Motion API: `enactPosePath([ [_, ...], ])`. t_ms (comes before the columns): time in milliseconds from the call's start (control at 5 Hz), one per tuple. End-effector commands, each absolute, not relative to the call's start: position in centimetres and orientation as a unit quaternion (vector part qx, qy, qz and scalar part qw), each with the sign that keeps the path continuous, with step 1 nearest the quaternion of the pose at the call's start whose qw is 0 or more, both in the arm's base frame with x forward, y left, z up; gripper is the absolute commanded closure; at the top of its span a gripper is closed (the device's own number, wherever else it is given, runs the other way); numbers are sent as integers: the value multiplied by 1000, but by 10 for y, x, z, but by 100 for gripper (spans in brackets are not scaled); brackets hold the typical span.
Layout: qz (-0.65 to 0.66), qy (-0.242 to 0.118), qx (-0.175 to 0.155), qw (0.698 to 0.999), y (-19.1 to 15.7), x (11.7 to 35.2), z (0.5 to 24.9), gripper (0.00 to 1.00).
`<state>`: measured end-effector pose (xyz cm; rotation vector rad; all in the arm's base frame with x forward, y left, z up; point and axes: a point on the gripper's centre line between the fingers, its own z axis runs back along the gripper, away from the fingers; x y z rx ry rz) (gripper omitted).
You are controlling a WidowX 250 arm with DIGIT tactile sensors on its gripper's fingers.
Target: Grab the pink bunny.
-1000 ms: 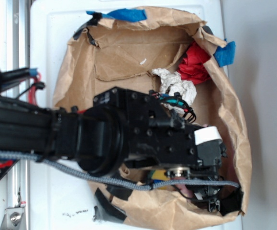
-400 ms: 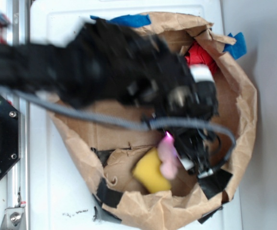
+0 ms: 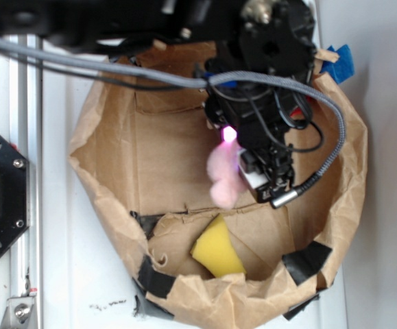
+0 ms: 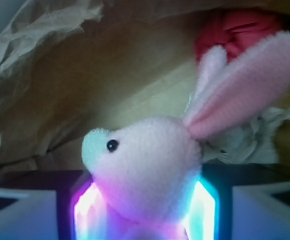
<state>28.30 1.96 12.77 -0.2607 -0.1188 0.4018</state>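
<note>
Wrist view: the fingers (image 4: 205, 210), lit pink and cyan on their inner faces, are pinching the pink bunny (image 4: 150, 165) from both sides around its lower head and neck, so the toy sits directly between them rather than off to any side. Its head rises out of the grip, nose and dark eye turned left, the two ears slanting up to the right; its long axis runs from the clamped neck out through those ears.

In the exterior view the gripper (image 3: 243, 171) hangs over the middle of the crumpled brown paper bag (image 3: 109, 171), with the bunny (image 3: 222, 177) a pale pink blur at its left edge, apparently clear of the bag's floor. The yellow sponge (image 3: 217, 248) lies below, apart from it. The grab looks made; what remains, as I judge it, is keeping the soft body from slipping.
</note>
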Motion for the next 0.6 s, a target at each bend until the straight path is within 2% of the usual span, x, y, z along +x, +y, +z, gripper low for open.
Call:
enactPosePath([
  [0,213,-154,-8,965,18,276,165,100],
  [200,197,-145,-14,969,12,271,163,100],
  [400,202,-151,-8,968,8,271,162,100],
])
